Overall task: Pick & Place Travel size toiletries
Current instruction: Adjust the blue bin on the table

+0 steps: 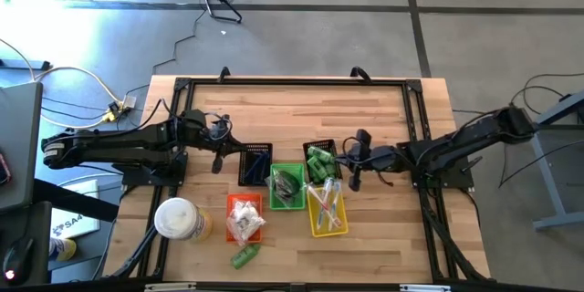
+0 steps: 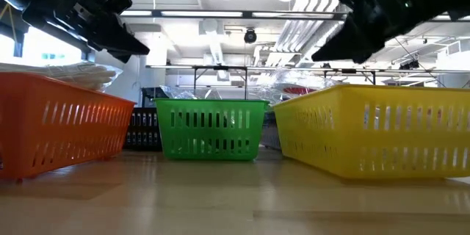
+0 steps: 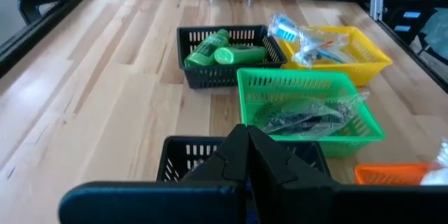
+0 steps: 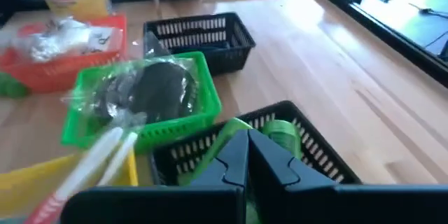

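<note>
Both grippers are shut and hold nothing. My left gripper (image 1: 219, 161) (image 3: 246, 148) hovers beside a black basket (image 1: 255, 163) (image 3: 187, 155) with blue items in it. My right gripper (image 1: 355, 179) (image 4: 246, 151) hovers at the right side of a second black basket (image 1: 321, 161) (image 4: 308, 147), in which green tubes (image 3: 224, 52) lie. A green basket (image 1: 287, 187) holds clear-wrapped dark pieces (image 3: 301, 119). An orange basket (image 1: 245, 218) holds clear-wrapped white pieces (image 4: 66, 38). A yellow basket (image 1: 327, 208) holds slim wrapped sticks (image 3: 315, 42). One green tube (image 1: 244, 256) lies on the table near its near edge.
A round white-and-yellow container (image 1: 182, 221) stands left of the orange basket. The baskets cluster in the table's near middle. A dark frame (image 1: 292, 82) rims the table. Bare wood (image 1: 292, 114) lies toward the far edge. In the low view both arms hang above the baskets.
</note>
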{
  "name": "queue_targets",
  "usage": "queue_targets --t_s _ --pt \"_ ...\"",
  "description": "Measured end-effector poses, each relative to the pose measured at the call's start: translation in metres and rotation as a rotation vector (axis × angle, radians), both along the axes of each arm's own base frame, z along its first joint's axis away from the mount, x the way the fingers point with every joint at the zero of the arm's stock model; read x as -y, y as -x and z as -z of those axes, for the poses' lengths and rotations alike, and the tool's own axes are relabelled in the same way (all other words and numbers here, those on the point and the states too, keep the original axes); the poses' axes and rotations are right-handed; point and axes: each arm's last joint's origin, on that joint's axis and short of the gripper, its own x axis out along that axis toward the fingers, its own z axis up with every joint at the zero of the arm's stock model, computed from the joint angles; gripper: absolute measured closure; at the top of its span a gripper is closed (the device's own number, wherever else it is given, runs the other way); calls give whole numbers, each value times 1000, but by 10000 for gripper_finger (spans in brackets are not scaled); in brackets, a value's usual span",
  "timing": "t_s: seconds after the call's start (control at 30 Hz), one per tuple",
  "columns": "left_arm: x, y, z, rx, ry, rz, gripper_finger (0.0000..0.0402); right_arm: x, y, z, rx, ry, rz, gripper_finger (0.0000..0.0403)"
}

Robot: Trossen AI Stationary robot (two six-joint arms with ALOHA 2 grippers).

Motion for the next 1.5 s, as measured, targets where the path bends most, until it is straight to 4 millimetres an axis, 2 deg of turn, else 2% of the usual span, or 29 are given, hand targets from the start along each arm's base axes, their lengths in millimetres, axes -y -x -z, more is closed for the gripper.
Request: queue_targets --t_s 0.2,0.53,0.7,0.9,1.23,1.5 --pt "0 -1 -2 22 -6 -1 401 12 3 6 25 -7 40 400" --pt "-1 -2 -6 57 27 -43 401 17 -3 -4 119 -9 -74 400" --pt "1 -3 -21 48 54 -35 401 17 -3 -4 119 -13 -80 400" --pt "21 -7 -42 54 34 23 401 16 -3 -5 131 -22 -101 400" --pt "52 -6 -57 50 69 -7 402 8 -2 -5 131 -23 -137 400" --pt "77 -19 -68 4 27 -21 401 7 -2 -5 130 -31 -164 400"
